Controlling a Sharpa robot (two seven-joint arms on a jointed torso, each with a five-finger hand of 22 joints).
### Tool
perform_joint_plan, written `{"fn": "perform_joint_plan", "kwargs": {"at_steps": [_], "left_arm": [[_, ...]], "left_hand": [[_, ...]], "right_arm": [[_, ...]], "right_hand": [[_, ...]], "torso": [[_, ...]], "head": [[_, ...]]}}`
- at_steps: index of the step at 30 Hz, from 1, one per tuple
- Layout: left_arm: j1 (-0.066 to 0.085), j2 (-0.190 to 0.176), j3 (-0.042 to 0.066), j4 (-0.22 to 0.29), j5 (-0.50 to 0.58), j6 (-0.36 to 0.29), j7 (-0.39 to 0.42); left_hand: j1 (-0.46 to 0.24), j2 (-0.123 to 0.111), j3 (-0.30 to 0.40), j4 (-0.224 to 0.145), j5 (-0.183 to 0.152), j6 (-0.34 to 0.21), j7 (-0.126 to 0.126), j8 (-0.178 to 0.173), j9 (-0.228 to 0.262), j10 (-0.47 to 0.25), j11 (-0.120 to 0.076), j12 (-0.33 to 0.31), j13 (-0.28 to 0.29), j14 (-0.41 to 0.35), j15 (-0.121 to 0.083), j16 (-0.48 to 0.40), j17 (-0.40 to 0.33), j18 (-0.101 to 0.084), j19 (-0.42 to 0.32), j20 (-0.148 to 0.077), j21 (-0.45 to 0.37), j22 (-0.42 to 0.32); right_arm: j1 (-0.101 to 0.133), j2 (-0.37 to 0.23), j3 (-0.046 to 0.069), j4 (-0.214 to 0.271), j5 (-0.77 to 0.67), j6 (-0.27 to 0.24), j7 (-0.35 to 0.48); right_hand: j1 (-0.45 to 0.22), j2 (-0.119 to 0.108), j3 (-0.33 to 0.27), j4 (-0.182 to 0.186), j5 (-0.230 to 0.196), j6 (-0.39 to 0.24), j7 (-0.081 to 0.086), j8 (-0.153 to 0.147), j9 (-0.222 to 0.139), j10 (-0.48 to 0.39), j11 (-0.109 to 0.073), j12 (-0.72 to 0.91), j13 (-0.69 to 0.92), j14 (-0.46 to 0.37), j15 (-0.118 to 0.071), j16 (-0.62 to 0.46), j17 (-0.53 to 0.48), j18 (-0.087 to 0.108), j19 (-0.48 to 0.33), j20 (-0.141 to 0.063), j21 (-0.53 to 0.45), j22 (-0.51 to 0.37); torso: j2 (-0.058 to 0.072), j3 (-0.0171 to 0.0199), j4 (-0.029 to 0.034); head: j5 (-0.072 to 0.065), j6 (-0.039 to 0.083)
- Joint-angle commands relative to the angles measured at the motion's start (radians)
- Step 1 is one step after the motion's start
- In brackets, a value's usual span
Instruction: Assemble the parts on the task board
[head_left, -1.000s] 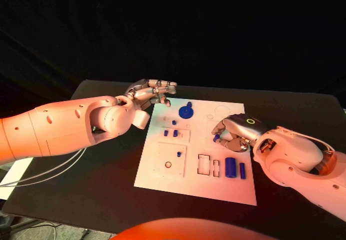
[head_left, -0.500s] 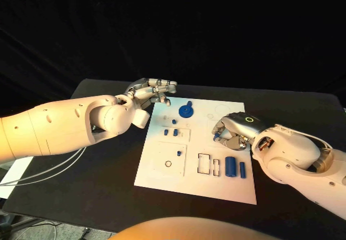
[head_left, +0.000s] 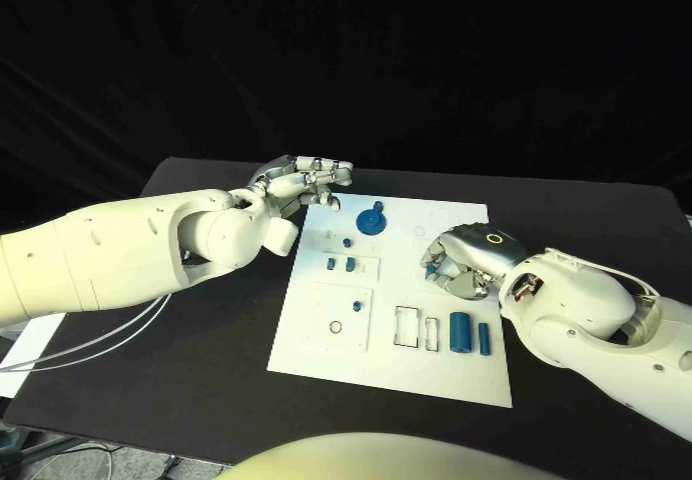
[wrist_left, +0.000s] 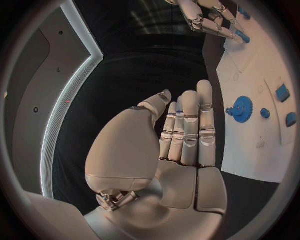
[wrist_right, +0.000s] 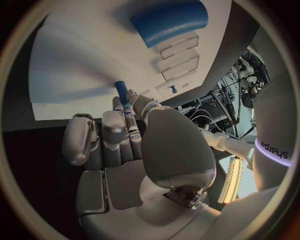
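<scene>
White, the task board (head_left: 378, 340) lay in the middle of the black table (head_left: 202, 370), its far left corner partly covered by the left hand (head_left: 306, 182). That hand hovered there with its fingers drawn together and held straight; the left wrist view showed nothing between them, though the fingertips hid what lay just past them. A blue gear (head_left: 374, 221) stood on the board near that hand, beside small blue pegs (head_left: 340, 265) on and by a narrow raised plate. The right hand (head_left: 464, 262) was over the board's right side, fingers curled inward. In the right wrist view a slim blue pin (wrist_right: 121, 92) stood up between its thumb and fingertips, pinched there; how much of the pin sat inside the grip was hidden. From the head camera the pin was only a blue speck at the fingertips. Nearer the robot, a thick blue cylinder (head_left: 460, 332) and a thinner blue bar (head_left: 485, 340) lay side by side by two empty rectangular slots (head_left: 418, 330).
</scene>
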Motion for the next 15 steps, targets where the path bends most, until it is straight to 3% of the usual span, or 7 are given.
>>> {"fn": "perform_joint_plan", "kwargs": {"at_steps": [1, 7, 15], "left_arm": [[0.0, 0.001, 0.0, 0.001, -0.006, 0.019, 0.005], [0.0, -0.005, 0.0, 0.002, -0.007, 0.023, 0.004], [0.0, -0.008, 0.0, 0.002, -0.008, 0.022, 0.006]], "left_hand": [[-0.002, 0.013, -0.008, -0.002, 0.003, -0.006, 0.001, 0.006, -0.001, -0.007, -0.001, 0.006, 0.002, -0.008, 0.002, 0.004, -0.002, 0.009, 0.001, 0.002, -0.006, -0.002], [-0.002, 0.013, -0.008, -0.002, 0.003, -0.006, 0.001, 0.006, -0.001, -0.008, -0.001, 0.006, 0.002, -0.008, 0.002, 0.004, -0.002, 0.009, 0.001, 0.003, -0.006, -0.002], [-0.002, 0.013, -0.008, -0.002, 0.003, -0.006, 0.001, 0.006, -0.001, -0.008, -0.001, 0.006, 0.002, -0.009, 0.002, 0.004, -0.002, 0.009, 0.001, 0.003, -0.007, -0.002]], "right_arm": [[0.001, -0.008, 0.003, 0.029, -0.001, -0.061, -0.008], [0.026, -0.037, 0.01, 0.064, 0.011, -0.085, -0.013], [0.046, -0.056, 0.014, 0.134, 0.055, -0.1, -0.003]], "right_hand": [[0.008, 0.004, 0.005, 0.0, 0.004, 0.01, 0.0, 0.004, 0.0, 0.02, -0.011, 0.007, 0.004, 0.016, -0.004, 0.006, 0.001, 0.004, 0.008, 0.0, 0.004, 0.001], [0.009, 0.002, 0.006, -0.003, 0.004, 0.009, 0.001, 0.003, 0.0, 0.021, -0.01, 0.006, 0.004, 0.016, -0.004, 0.008, 0.002, 0.004, 0.009, -0.001, 0.005, 0.002], [0.009, 0.001, 0.006, -0.003, 0.004, 0.009, 0.001, 0.003, 0.0, 0.021, -0.01, 0.005, 0.004, 0.016, -0.004, 0.008, 0.003, 0.004, 0.01, -0.001, 0.006, 0.004]], "torso": [[-0.002, 0.0005, 0.0005], [-0.002, -0.0018, -0.0002], [0.0, 0.0008, -0.0002]], "head": [[-0.001, 0.001], [-0.001, 0.003], [0.001, 0.008]]}}
